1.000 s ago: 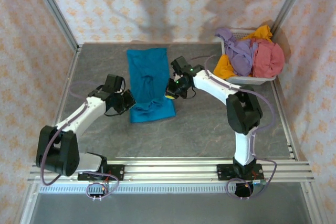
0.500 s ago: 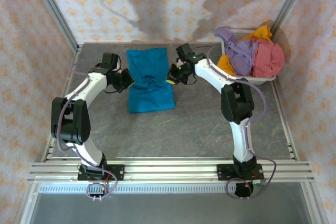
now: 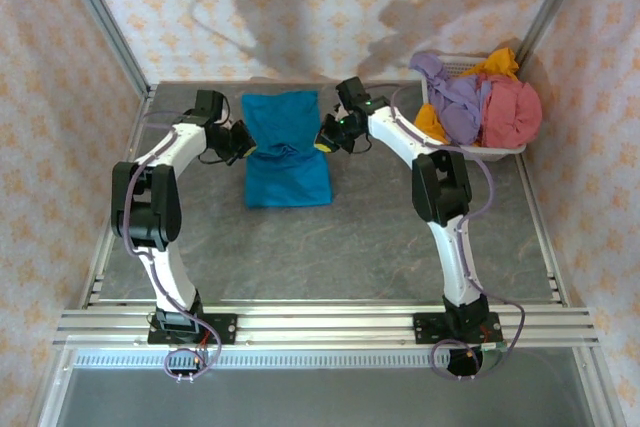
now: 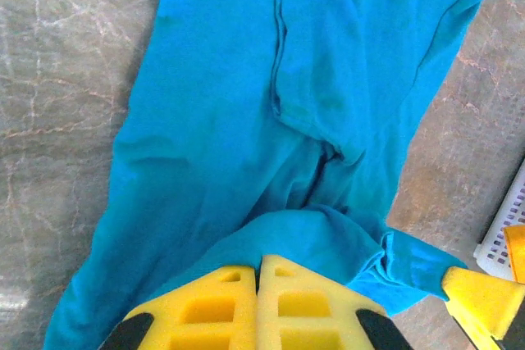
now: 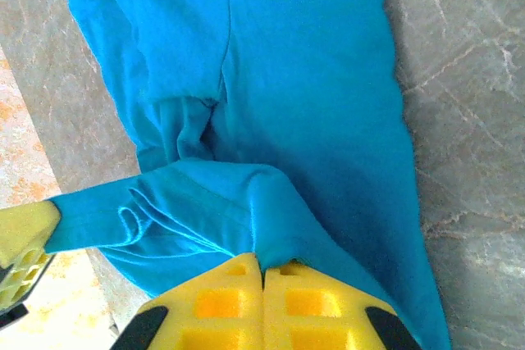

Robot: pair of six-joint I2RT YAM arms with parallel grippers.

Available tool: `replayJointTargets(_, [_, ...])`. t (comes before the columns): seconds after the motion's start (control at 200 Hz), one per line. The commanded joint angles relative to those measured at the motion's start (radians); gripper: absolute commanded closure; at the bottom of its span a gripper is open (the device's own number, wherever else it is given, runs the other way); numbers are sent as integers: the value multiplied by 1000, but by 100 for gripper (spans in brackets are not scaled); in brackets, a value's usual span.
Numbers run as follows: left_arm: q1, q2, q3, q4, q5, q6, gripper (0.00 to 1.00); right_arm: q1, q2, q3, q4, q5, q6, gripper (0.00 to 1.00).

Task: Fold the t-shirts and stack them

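A teal-blue t-shirt (image 3: 288,159) lies at 12 o'clock on the grey table (image 3: 380,237). The left gripper (image 3: 238,142), at the shirt's 9 o'clock edge, and the right gripper (image 3: 325,142), at its 3 o'clock edge, each pinch a bunch of its cloth between closed jaws. They sit level with each other, probably to fold it evenly. At 2 o'clock a white basket (image 3: 470,153) holds a crumpled lavender t-shirt (image 3: 455,97), orange-yellow t-shirt (image 3: 428,125) and dusty red t-shirt (image 3: 512,112)
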State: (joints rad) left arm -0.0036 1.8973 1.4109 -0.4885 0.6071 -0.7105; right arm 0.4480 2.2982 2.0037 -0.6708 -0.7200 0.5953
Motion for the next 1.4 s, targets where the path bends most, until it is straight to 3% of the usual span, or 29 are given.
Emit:
replayJointTargets(0.0, [13, 44, 45, 7, 7, -17, 100, -14, 42, 74, -16, -37, 15, 100])
replayJointTargets(0.2, [38, 92, 80, 4, -19, -44, 100, -31, 99, 171, -68, -49, 10, 100])
replayJointTargets(0.25, [46, 100, 89, 17, -6, -55, 100, -38, 108, 195, -83, -50, 5, 90])
replayJointTargets(0.32, [53, 104, 108, 18, 5, -57, 89, -47, 113, 232, -118, -58, -14, 69])
replayJointTargets(0.45, [66, 83, 135, -14, -6, -47, 72, -57, 80, 252, -187, -22, -60, 56])
replayJointTargets(0.546, [68, 47, 122, -25, -19, -49, 64, -58, 36, 209, -190, -17, -71, 54])
replayJointTargets(0.921, [8, -73, -110, 103, 13, -120, 60, -45, -118, -54, -58, -55, -32, 53])
replayJointTargets(1.131, [-89, -26, -158, 214, 28, -175, 59, -51, -209, -175, -26, -35, -39, 53])
replayJointTargets(1.391, [-154, 101, -86, 292, 41, -240, 58, -64, -273, -242, -36, -30, -62, 53])
